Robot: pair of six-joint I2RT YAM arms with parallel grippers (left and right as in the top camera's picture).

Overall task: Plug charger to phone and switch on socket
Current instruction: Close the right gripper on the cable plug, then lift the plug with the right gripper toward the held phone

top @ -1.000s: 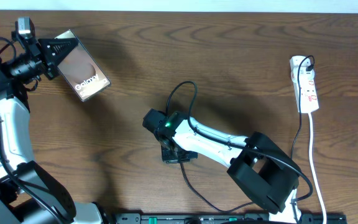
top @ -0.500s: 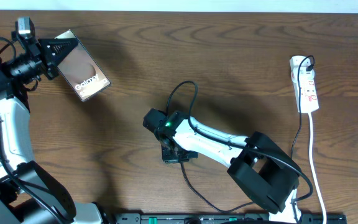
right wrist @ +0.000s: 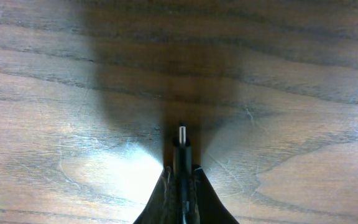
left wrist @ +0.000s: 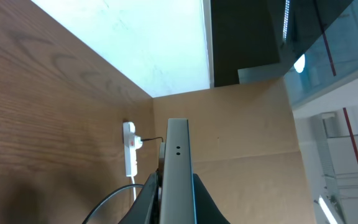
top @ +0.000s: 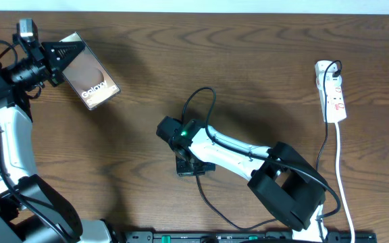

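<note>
Your dark wooden tabletop (top: pixel 262 61) carries a white power strip (top: pixel 332 94) at three o'clock and a black charger cable (top: pixel 204 89) looping near centre.

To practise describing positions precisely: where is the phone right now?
In the overhead view the phone is at upper left, clamped in the left gripper, far from the socket at the right edge.
</note>
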